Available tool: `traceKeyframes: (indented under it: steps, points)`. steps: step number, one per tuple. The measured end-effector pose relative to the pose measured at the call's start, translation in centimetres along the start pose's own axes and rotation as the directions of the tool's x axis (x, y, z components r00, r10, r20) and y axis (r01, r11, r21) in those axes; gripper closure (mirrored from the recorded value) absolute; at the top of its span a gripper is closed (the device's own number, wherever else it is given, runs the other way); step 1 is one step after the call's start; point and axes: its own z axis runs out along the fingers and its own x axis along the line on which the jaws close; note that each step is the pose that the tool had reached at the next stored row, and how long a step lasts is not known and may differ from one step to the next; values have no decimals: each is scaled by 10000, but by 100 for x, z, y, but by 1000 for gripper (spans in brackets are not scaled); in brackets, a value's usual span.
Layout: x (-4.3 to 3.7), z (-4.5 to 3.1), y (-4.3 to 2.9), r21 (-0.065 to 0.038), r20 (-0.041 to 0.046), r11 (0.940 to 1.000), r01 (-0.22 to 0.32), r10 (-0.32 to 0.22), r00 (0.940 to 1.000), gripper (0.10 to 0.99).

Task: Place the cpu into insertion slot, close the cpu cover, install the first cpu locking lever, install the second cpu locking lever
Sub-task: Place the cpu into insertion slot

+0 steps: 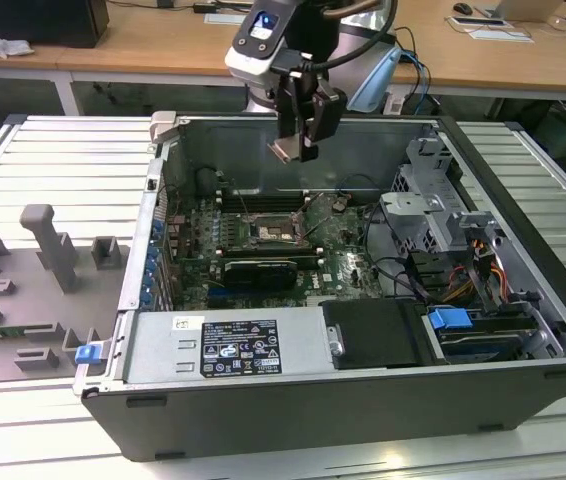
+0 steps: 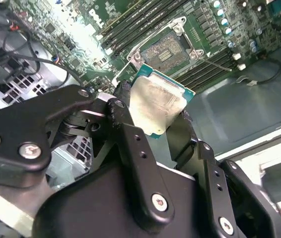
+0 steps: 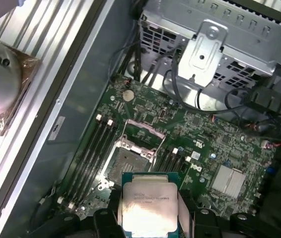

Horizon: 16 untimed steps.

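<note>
— While the arm hangs over the open computer case (image 1: 363,400), where is the cpu (image 3: 148,206)?
— Between the jaws. The gripper (image 2: 154,104) is closed on two opposite edges of it, and the chip is held tilted, with its pale metal face toward the second wrist view.
— And the insertion slot (image 1: 271,232)?
— On the motherboard (image 1: 348,265), empty, well below the chip and a little toward the exterior view's left. I judge the chip is high above the board, not yet near the socket.
— Is the cpu cover (image 3: 141,133) in the way?
— It seems lifted at one edge of the socket, so the dark centre lies bare. About the levers I cannot tell.
— So nothing is placed?
— Nothing; the first step is in hand.
</note>
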Motion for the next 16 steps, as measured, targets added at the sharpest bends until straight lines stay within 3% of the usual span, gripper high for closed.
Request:
traceKeyframes:
  steps: [4, 6, 9, 12, 16]
  points:
    - [0, 16, -1, -15, 64, 9973, -731, 731, 9973, 553]
    - [0, 25, -2, -28, 104, 9928, -1200, 1200, 9927, 553]
    - [-1, 40, -3, -52, 171, 9799, -1994, 1994, 9798, 553]
    - [-1, 55, -5, -28, 193, 9733, -2295, 2295, 9731, 553]
    - [-1, 82, -7, -23, 194, 9726, -2326, 2326, 9724, 553]
